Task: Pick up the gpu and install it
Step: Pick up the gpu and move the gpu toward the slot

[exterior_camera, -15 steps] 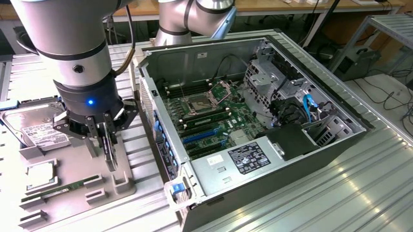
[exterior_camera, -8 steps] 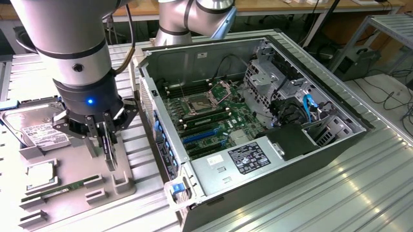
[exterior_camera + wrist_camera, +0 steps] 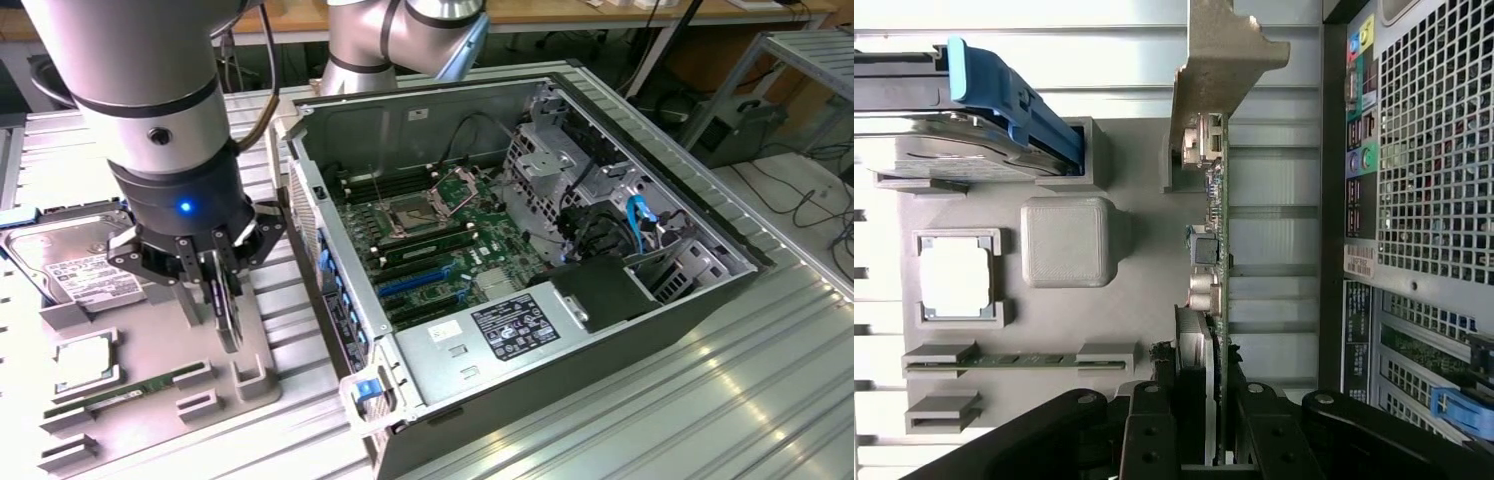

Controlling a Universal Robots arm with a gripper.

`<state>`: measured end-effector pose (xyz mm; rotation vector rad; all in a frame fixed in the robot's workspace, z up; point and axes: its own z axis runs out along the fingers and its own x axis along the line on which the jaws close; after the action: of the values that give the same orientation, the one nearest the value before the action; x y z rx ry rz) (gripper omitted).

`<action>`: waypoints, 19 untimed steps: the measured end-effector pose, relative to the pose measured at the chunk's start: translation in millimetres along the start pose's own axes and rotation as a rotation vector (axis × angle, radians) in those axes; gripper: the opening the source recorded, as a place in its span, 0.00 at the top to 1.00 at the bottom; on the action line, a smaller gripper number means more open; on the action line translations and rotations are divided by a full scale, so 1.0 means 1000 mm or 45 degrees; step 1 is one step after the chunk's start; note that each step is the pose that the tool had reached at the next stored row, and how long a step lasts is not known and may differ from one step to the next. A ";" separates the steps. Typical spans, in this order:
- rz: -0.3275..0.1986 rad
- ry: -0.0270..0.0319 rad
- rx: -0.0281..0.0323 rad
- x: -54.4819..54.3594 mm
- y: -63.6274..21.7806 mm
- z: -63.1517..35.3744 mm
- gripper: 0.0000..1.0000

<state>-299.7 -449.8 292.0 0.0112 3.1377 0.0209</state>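
My gripper (image 3: 218,288) is shut on the gpu (image 3: 227,318), a thin dark card held on edge just above the grey parts holder (image 3: 262,352) at the exterior view's left. In the wrist view the gpu (image 3: 1217,235) runs edge-on out from between my gripper (image 3: 1202,432) fingers (image 3: 1150,425), and its pale silver bracket (image 3: 1216,60) sits at the far end. The open computer case (image 3: 603,338) lies beside it, with the motherboard (image 3: 427,228) and blue expansion slots (image 3: 414,281) exposed. The case's perforated rear panel (image 3: 1429,150) runs close alongside the card.
On the holder (image 3: 1139,310) lie a silver hard drive (image 3: 78,265) with a blue latch (image 3: 1004,95), a square processor (image 3: 83,362) and a slim green memory stick (image 3: 123,391). A power supply (image 3: 514,330) lies along the case's near side, and cables are at the case's right end. The ribbed metal table (image 3: 694,400) surrounds everything.
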 end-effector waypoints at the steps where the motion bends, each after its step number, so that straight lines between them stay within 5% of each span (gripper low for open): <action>1: 0.000 0.0000 0.0001 0.000 0.0000 -0.0003 0.72; 19: 0.000 -0.0001 0.0047 0.000 0.0001 -0.0062 0.72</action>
<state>-299.7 -449.8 298.3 0.0112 3.1377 0.0151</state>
